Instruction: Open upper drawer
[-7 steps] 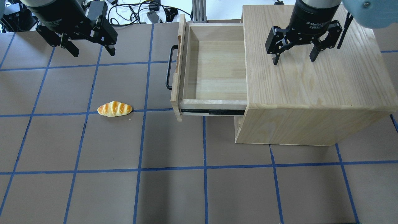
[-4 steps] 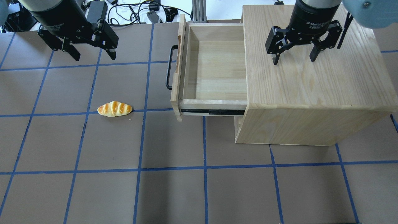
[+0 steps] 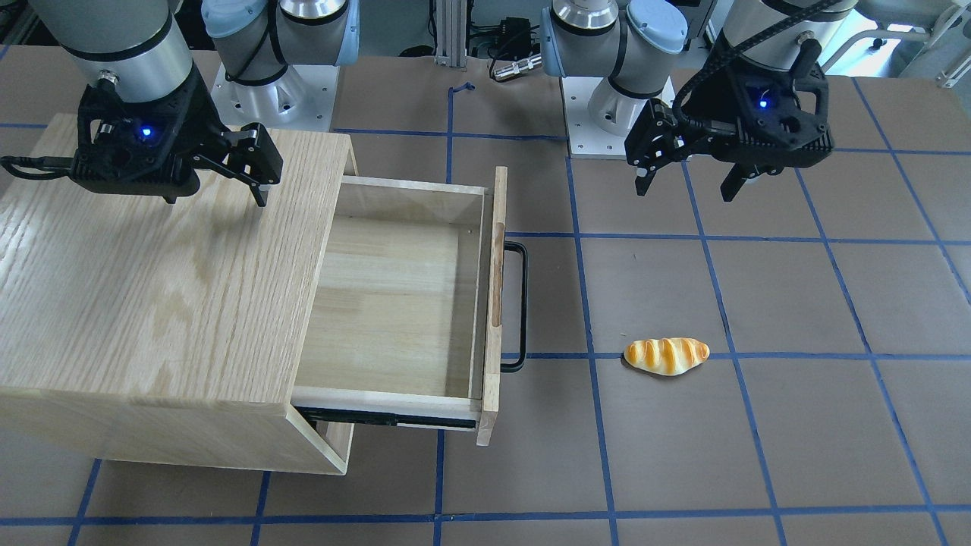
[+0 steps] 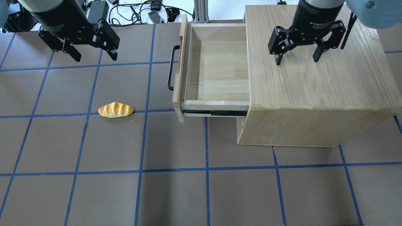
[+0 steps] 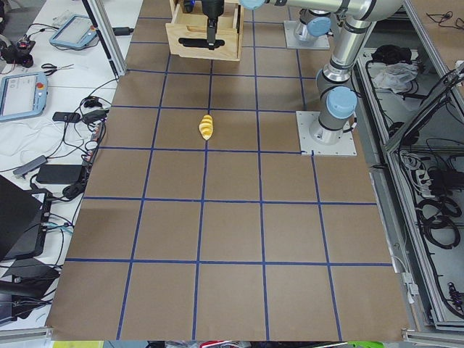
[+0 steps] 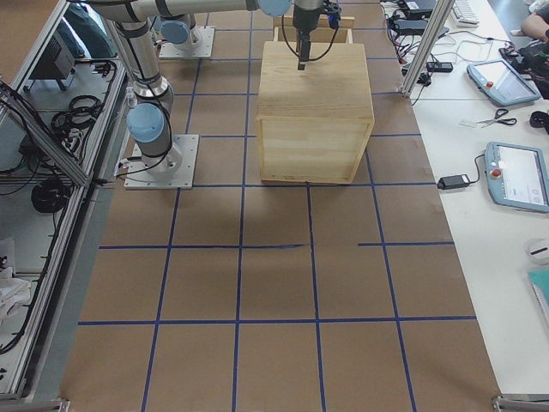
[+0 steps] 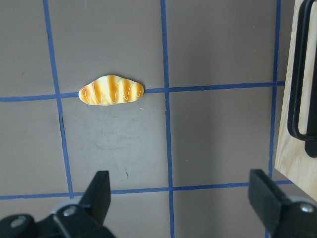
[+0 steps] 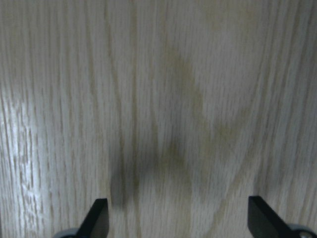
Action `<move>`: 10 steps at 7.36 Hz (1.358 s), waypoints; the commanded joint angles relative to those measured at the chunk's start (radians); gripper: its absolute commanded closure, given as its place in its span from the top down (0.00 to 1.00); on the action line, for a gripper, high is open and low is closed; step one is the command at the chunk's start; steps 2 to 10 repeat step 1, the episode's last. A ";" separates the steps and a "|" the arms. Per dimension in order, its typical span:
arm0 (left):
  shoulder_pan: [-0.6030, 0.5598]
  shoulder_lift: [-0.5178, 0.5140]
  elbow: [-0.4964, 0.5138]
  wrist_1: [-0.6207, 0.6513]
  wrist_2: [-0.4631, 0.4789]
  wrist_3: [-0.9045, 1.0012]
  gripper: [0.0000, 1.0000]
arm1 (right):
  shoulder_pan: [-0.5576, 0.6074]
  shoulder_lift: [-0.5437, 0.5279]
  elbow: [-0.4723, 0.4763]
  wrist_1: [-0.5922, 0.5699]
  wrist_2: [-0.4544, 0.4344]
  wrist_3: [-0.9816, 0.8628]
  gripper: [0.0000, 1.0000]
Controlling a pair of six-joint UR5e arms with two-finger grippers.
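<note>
The upper drawer [image 4: 216, 66] is a pale-wood box pulled far out of the oak cabinet [image 4: 314, 81]; it is empty inside. Its black bar handle [image 4: 170, 67] faces the left side of the table. It also shows in the front-facing view [image 3: 387, 303] with its handle [image 3: 520, 303]. My left gripper [image 4: 95, 57] is open and empty, hovering over the table well left of the handle [image 7: 302, 89]. My right gripper [image 4: 297, 61] is open and empty above the cabinet top [image 8: 158, 99].
A toy bread roll [image 4: 116, 110] lies on the brown mat left of the drawer, below my left gripper [image 7: 182, 198]. The cabinet [image 3: 136, 288] fills the right part of the table. Cables and boxes lie beyond the far edge.
My left gripper has shifted slightly nearer in the overhead view. The drawer, bread roll and right gripper have not moved.
</note>
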 commanded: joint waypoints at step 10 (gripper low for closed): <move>0.001 -0.002 -0.001 0.000 0.000 0.000 1.00 | 0.000 0.000 0.001 0.000 0.000 0.000 1.00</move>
